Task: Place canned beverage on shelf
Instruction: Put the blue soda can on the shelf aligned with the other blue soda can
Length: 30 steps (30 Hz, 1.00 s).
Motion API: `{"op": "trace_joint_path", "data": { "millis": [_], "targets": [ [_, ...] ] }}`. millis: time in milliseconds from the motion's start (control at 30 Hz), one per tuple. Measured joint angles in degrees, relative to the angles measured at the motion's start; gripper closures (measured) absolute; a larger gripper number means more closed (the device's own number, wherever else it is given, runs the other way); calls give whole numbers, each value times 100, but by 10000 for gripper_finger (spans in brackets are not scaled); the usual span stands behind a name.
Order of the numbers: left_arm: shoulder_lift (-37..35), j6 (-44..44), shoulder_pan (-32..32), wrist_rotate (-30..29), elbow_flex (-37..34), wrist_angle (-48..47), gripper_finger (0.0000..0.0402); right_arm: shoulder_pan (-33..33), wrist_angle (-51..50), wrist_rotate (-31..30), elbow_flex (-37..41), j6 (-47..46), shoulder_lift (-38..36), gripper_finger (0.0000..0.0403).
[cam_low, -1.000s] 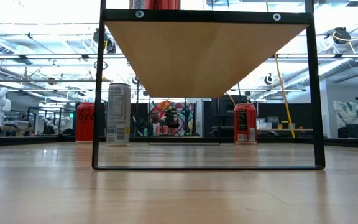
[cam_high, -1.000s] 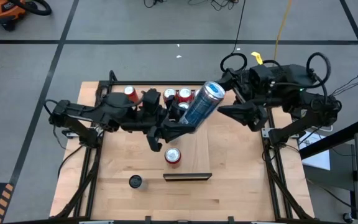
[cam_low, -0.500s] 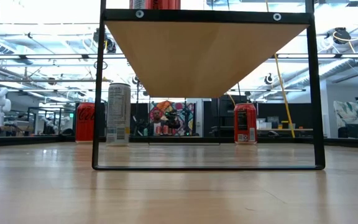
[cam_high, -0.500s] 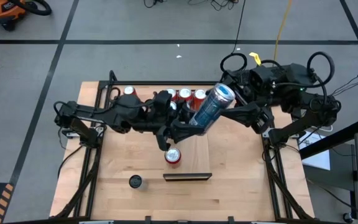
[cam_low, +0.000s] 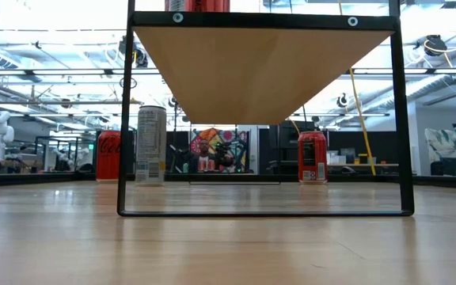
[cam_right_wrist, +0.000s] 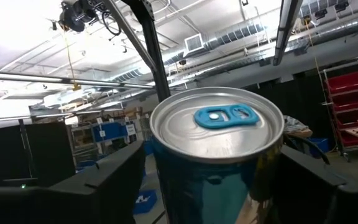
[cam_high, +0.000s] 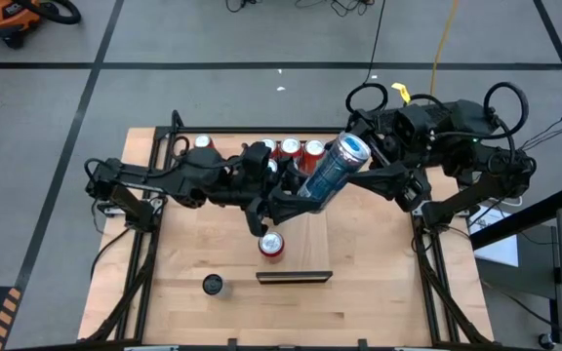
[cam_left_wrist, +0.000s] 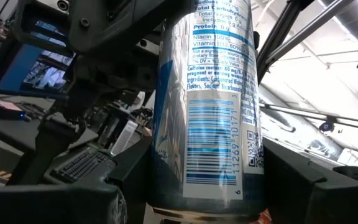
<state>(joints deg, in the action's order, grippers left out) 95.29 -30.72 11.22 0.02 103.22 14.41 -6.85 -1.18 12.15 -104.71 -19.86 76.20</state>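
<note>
ITEM: tall blue-and-silver aluminium can (cam_high: 326, 168), tilted above table centre, over pale-wood shelf board (cam_high: 305, 234) | LEFT gripper (cam_high: 283, 200): clamped on base, 7 o'clock | RIGHT gripper (cam_high: 374, 175): flanking top, 2 o'clock, grip uncertain | HANDLING: rigid, smooth, likely slippery, dentable; grasp mid-body

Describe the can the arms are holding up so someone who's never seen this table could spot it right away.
Look at the middle of the wooden table from above, where the two dark arms meet. Held tilted in the air between the left end effector and the right end effector is the blue can. It is tall, silver and blue, with a blue tab, unlike the short red cans standing behind it.
</note>
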Motion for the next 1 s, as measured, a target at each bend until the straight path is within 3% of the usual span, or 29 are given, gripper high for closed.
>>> {"op": "trace_joint_path", "data": {
  "millis": [233,600,867,1000],
  "targets": [
    [0,9,-58,70,0,-17,166,2,-78,-3,0,2,-52,125],
    [-8,-1,-123,173,0,-102,166,4,-121,-16,2,21,-83,200],
    [-17,149,-131,144,4,-288,163,2,-224,-2,2,36,-87,196],
    [-17,320,-156,-49,4,-373,129,26,-320,-59,2,8,-122,196]
  ]
}}
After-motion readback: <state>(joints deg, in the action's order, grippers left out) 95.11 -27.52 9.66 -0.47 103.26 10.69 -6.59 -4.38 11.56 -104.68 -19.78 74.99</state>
